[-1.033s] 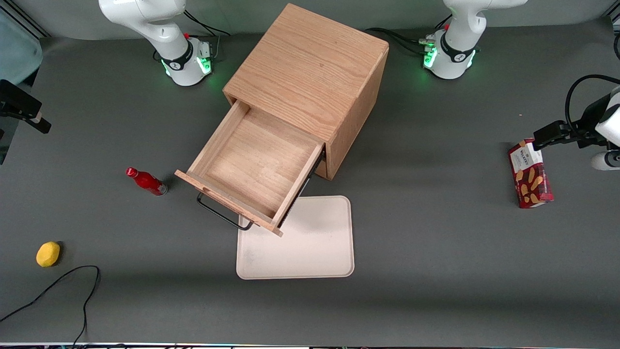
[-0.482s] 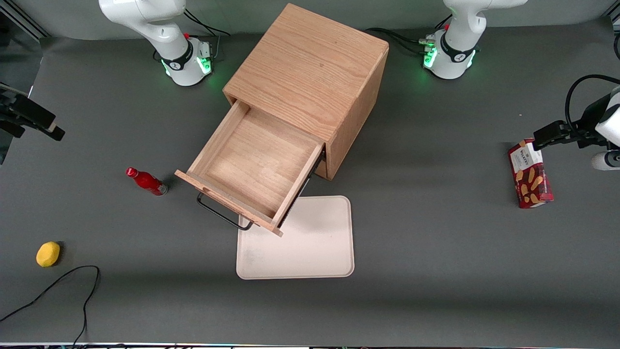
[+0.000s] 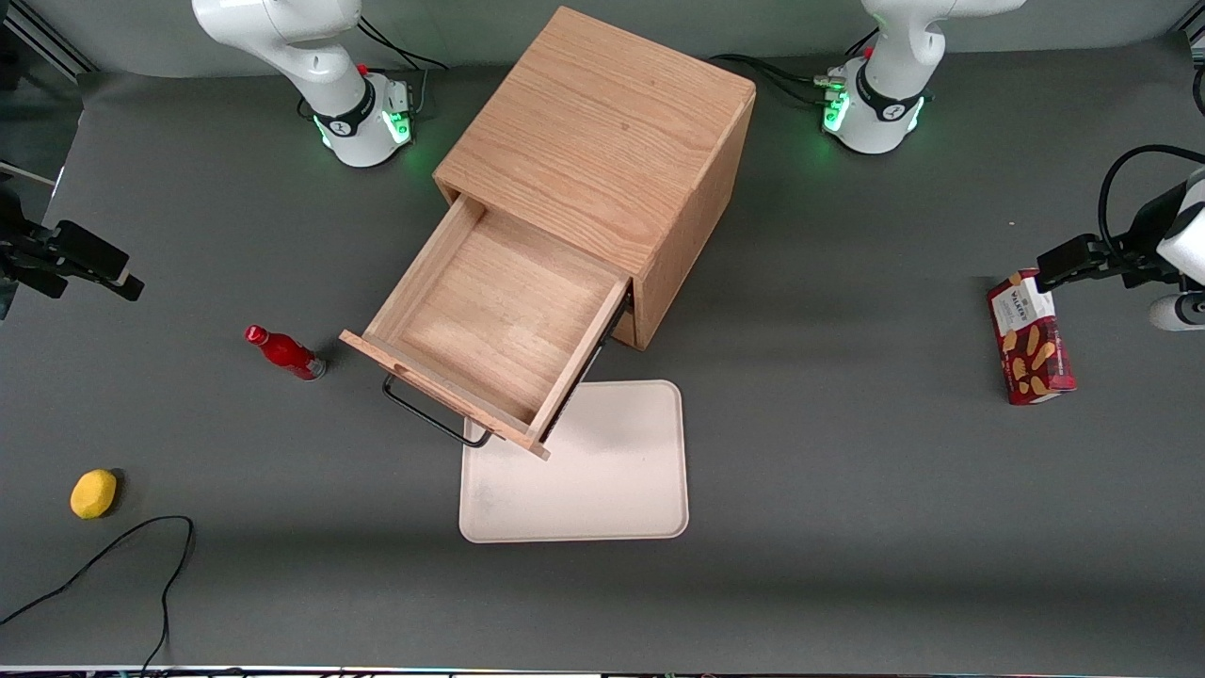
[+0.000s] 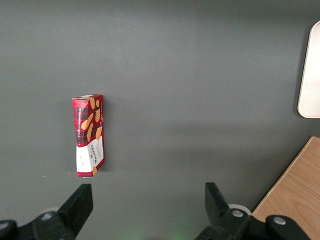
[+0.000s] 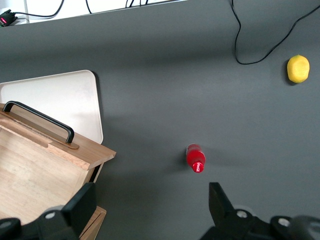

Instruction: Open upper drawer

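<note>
- Plainly, the upper drawer point(image 3: 490, 325) stands pulled well out of the oak cabinet point(image 3: 602, 141), its light-wood inside bare, near the middle of the table point(image 3: 847, 527).
- Its black wire handle point(image 3: 428, 417) faces the front camera and hangs over the edge of a cream tray point(image 3: 602, 490) lying flat on the table; in the right wrist view the handle point(image 5: 42, 120) shows above the same tray point(image 5: 55, 95).
- The gripper point(image 3: 94, 268) hovers at the working arm's end of the table, well apart from the drawer and holding nothing; in the right wrist view its two fingers point(image 5: 82, 205) stand spread wide with bare table between them.
- A red bottle point(image 3: 284, 351) lies on the table near the drawer front, toward the working arm's end.
- A yellow lemon point(image 3: 93, 493) sits nearer the front camera than the bottle, with a black cable point(image 3: 141, 556) curling beside it.
- A red biscuit box point(image 3: 1031, 348) lies toward the parked arm's end.
</note>
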Controlling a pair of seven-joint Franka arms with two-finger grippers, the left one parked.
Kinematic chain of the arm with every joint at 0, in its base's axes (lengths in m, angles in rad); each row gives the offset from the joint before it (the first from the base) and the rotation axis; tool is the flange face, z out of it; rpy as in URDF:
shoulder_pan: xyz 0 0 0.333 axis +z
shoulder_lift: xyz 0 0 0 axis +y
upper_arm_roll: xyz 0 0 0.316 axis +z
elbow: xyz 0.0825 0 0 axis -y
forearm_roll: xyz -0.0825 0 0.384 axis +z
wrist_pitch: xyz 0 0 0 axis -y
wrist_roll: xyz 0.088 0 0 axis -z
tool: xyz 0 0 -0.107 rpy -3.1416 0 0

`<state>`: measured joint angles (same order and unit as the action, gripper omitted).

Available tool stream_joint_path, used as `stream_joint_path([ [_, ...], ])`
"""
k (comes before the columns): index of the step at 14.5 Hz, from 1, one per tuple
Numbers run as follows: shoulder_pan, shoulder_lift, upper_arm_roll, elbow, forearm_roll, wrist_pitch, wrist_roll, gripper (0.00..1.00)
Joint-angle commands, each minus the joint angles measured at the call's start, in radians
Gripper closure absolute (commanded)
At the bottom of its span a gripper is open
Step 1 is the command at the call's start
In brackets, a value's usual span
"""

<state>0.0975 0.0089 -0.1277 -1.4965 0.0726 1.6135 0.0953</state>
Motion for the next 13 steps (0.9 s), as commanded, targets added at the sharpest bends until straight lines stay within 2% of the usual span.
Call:
stream_joint_path([
  [1, -0.007, -0.021, 0.003, -0.019, -0.01, 0.003, -0.017, 0.0],
  [4, -0.004, -0.02, 0.005, -0.018, -0.031, -0.026, -0.003, 0.0],
  [6, -0.001, -0.015, 0.013, -0.015, -0.101, -0.04, -0.043, 0.0],
  [9, -0.001, -0.013, 0.014, -0.016, -0.103, -0.04, -0.152, 0.0],
  [13, 0.002, -0.017, 0.014, -0.016, -0.097, -0.052, -0.154, 0.0],
])
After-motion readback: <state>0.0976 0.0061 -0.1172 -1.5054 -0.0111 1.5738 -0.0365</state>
